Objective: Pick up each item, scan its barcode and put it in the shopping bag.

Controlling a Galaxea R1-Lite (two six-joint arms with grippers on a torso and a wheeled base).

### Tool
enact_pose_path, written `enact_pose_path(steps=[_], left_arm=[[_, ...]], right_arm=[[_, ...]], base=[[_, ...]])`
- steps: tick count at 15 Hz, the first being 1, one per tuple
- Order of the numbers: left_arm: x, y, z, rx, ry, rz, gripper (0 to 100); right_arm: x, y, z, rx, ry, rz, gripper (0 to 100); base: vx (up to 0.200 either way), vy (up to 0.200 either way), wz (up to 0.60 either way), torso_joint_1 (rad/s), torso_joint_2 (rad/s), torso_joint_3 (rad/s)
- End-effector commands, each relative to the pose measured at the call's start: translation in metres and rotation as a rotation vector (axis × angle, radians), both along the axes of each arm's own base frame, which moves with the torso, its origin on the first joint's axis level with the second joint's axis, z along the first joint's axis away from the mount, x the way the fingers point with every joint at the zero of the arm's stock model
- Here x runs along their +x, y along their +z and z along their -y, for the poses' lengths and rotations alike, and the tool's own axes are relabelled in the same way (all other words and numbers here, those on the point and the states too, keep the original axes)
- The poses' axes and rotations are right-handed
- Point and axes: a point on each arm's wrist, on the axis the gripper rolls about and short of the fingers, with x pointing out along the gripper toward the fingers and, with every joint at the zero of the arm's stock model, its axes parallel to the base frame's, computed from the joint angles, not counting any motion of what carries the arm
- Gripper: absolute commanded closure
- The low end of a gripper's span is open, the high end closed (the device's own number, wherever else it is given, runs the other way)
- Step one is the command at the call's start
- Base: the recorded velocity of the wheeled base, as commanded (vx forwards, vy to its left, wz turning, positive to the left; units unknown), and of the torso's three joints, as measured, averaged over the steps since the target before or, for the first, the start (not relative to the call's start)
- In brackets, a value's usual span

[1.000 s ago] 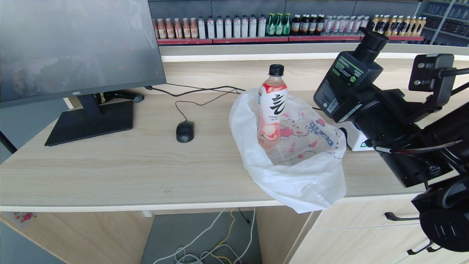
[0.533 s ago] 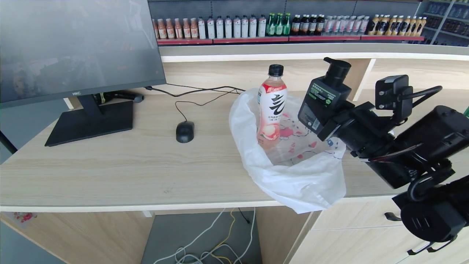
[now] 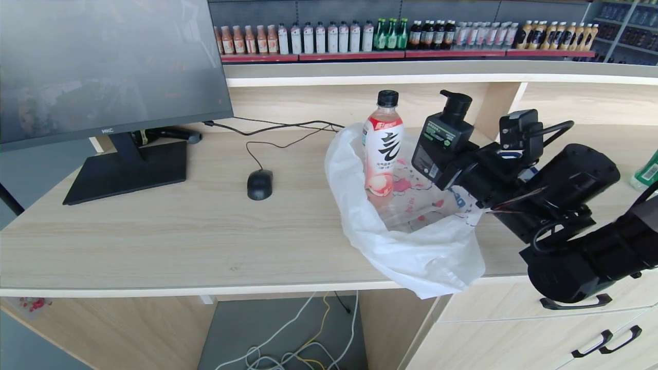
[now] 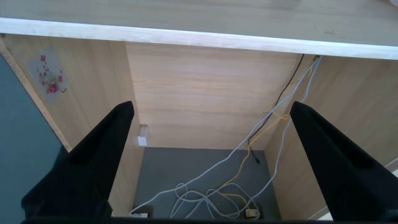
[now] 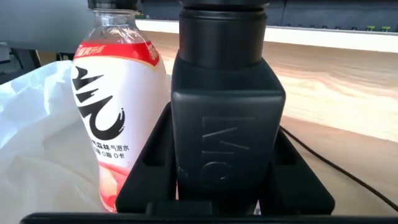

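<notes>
Here, your right gripper (image 3: 455,172) clamped the black square pump bottle (image 3: 442,140) above the white plastic shopping bag (image 3: 411,249) at the wooden worktop's (image 3: 205,231) front edge. Lowering could topple the pink-labelled clear drink bottle (image 3: 383,149) just beside. Your left gripper (image 4: 211,112) gaped, empty.

Matte black right arm (image 3: 570,216), boxy black camera (image 3: 520,134) at the wrist. Behind the camera, fat rounded housings (image 3: 591,169); beside the camera, a looped black cable (image 3: 565,123); under the camera, thin red and white wires (image 3: 516,198). Left gripper (image 4: 211,112): two black tapered fingers (image 4: 99,162).
</notes>
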Motion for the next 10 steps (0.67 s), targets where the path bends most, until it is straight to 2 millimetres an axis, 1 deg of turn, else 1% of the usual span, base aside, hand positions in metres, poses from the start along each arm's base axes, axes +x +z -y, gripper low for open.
enact_pose_path(steps=[1,7,10], left_arm=[[0.0,0.0,0.0,-0.001,0.001,0.0,0],[0.0,0.0,0.0,-0.001,-0.001,0.0,0],[0.0,0.0,0.0,-0.001,-0.001,0.0,0]], right_arm=[[0.009,-0.011,-0.002,-0.011,-0.004,-0.037,100],[0.011,-0.014,-0.003,-0.02,0.0,-0.061,100],[0.012,-0.022,-0.004,-0.034,0.001,-0.083,100]], base=[[0.0,0.0,0.0,0.0,0.0,0.0],[0.0,0.0,0.0,0.0,0.0,0.0],[0.0,0.0,0.0,0.0,0.0,0.0]])
